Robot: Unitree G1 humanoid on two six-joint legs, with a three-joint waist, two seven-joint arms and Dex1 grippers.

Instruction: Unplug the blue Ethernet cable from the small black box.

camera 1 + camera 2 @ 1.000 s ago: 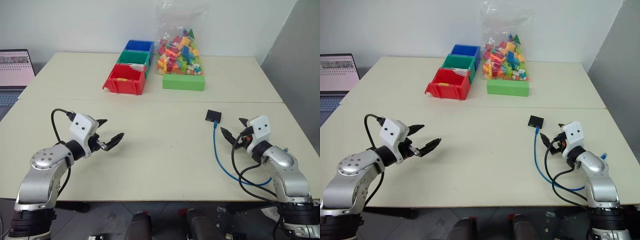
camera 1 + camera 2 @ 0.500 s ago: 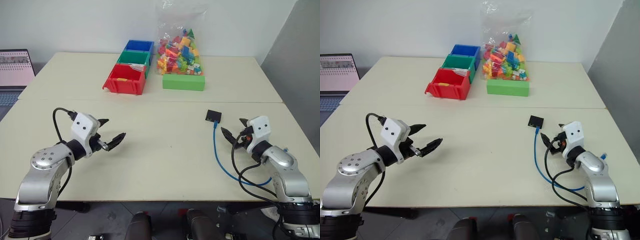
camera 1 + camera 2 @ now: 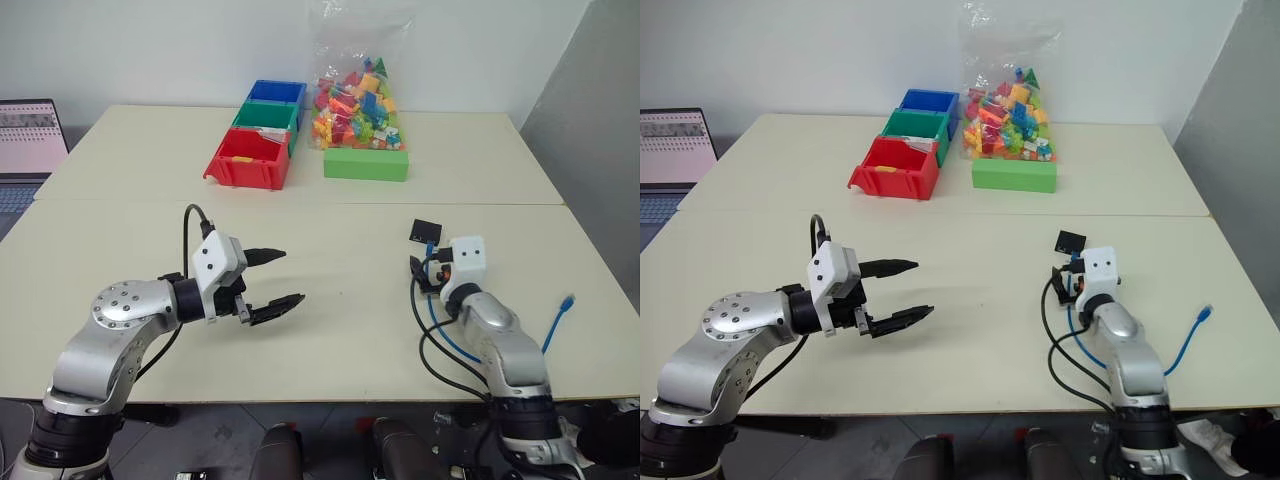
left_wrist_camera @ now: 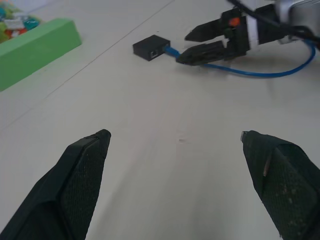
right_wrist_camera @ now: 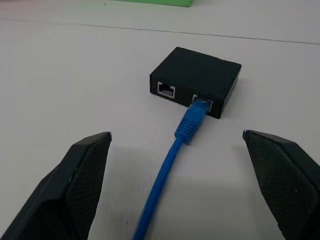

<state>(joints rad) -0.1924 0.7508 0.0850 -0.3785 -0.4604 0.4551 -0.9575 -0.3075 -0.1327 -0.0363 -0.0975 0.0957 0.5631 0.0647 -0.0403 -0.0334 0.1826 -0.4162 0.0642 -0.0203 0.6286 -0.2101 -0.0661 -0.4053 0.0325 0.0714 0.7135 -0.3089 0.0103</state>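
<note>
Black box: I see the small black box [image 5: 196, 81] lying flat on the cream table [image 3: 340, 220], on my right side, nearer me than the seam between the two tabletops. Its near face has two ports side by side.

Blue cable: the blue cable [image 5: 172, 156] is plugged into one of those two ports, the other port is empty. From the plug it runs back toward me, passes under my right arm and loops out to the right, where its free end [image 3: 568, 299] lies on the table.

Right gripper: my right gripper [image 5: 175, 185] sits low over the table just short of the box, pointing at it, fingers spread wide with the cable running between them. It touches neither box nor cable.

Left gripper: my left gripper [image 3: 272, 282] hangs over the bare middle of the table, fingers spread wide, holding nothing, well apart from the box.

Far side: red bin [image 3: 246, 159], green bin [image 3: 266, 117] and blue bin [image 3: 277, 92] in a row, a green block [image 3: 366, 164] beside them with a bag of coloured bricks [image 3: 358, 100] behind it.
</note>
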